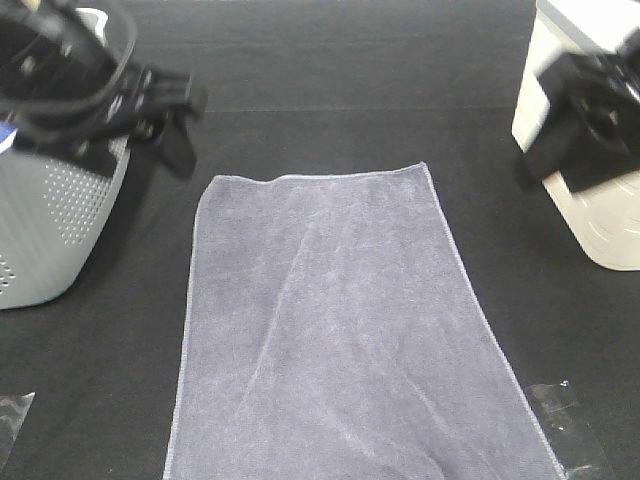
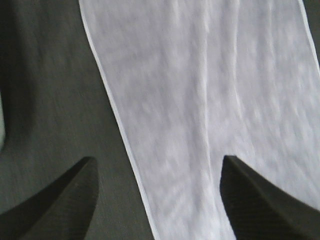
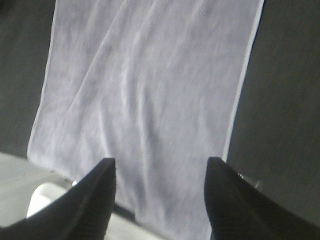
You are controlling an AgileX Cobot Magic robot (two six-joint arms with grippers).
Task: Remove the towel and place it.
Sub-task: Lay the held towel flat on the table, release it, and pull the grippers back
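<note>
The towel (image 1: 330, 330) is a grey-lavender cloth with hemmed edges, spread flat on the black table and running off the near edge of the exterior view. It shows in the left wrist view (image 2: 210, 100) and the right wrist view (image 3: 145, 90) as well. My left gripper (image 1: 183, 125) hovers above the towel's left edge, beside the basket, and its jaws (image 2: 159, 160) stand open with nothing between them. My right gripper (image 1: 535, 150) hangs over the near right part of the towel. It is open (image 3: 160, 161) and holds nothing.
A grey perforated basket (image 1: 60, 230) stands at the left edge. A white container (image 1: 600, 220) stands at the right edge, and its rim (image 3: 20, 185) shows behind the right gripper. Clear tape patches lie at the near right (image 1: 565, 420) and near left (image 1: 12, 415).
</note>
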